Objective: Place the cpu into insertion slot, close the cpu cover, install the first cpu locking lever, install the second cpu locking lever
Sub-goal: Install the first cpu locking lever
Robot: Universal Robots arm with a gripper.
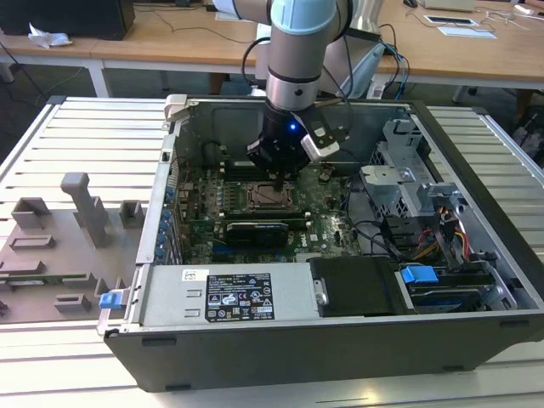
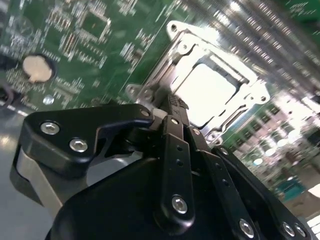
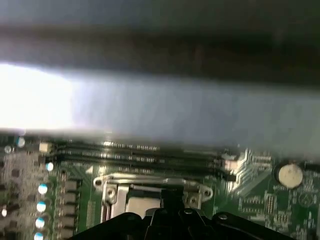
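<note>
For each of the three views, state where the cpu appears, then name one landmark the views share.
Exterior view: the cpu sits mid-board, directly below the gripper.
Second wrist view: pale square inside the cpu cover.
First wrist view: pale patch beside the gripper.
Shared landmark: the cpu cover.

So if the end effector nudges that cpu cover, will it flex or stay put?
The cpu cover looks like thin sheet metal around a large window, so it may flex slightly. It lies flat over the cpu, so a sideways nudge probably shifts it little. Its shiny surface could be slippery.

insertion slot (image 1: 270,195) open above, case walls (image 1: 161,204) and cables (image 1: 374,234) flanking
</note>
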